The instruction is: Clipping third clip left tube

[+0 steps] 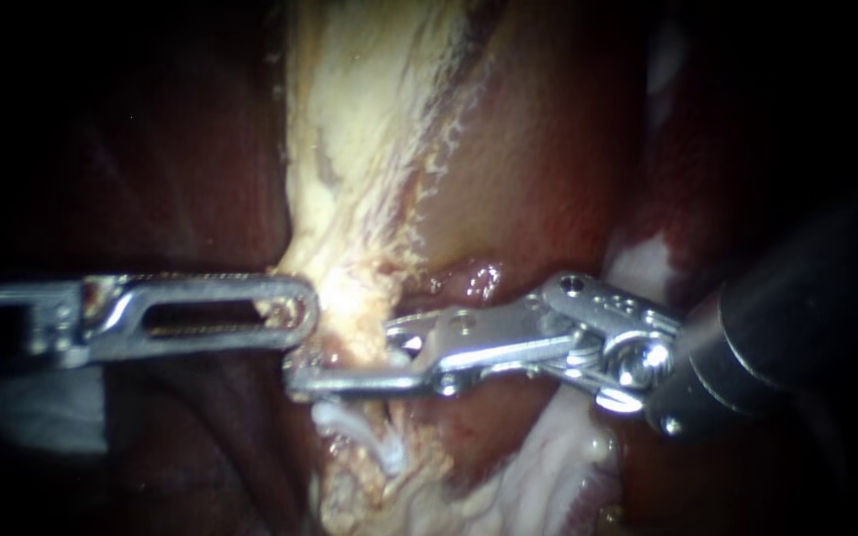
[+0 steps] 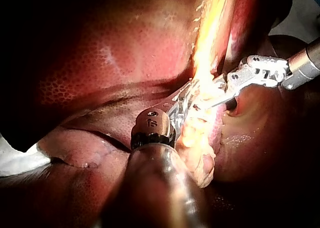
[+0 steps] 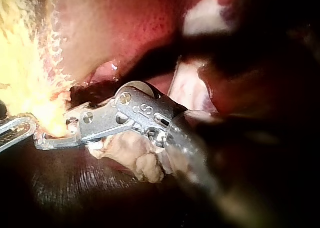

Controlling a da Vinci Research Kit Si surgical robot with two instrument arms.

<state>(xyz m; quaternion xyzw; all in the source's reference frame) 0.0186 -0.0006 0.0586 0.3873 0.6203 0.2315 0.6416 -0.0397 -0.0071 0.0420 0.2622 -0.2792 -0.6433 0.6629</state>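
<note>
A pale yellow, fatty tube (image 1: 350, 199) runs down the middle of the endoscope view over dark red liver (image 1: 548, 149). My left instrument (image 1: 295, 310) comes in level from the left, and its slotted jaws are shut on the edge of this tube; it shows too in the left wrist view (image 2: 186, 103). My right instrument (image 1: 345, 359) reaches in from the right. Its jaws stand open in a narrow V astride the tube just below the left instrument's hold. The lower jaw lies in front of the tissue and the upper jaw's tip is hidden behind it (image 3: 50, 134).
Whitish tissue (image 1: 548, 467) lies under the right instrument's wrist (image 1: 608, 342). Lumpy yellow fat (image 3: 135, 158) hangs beneath the right instrument's jaws. Dark liver (image 2: 100, 62) surrounds the tube on both sides.
</note>
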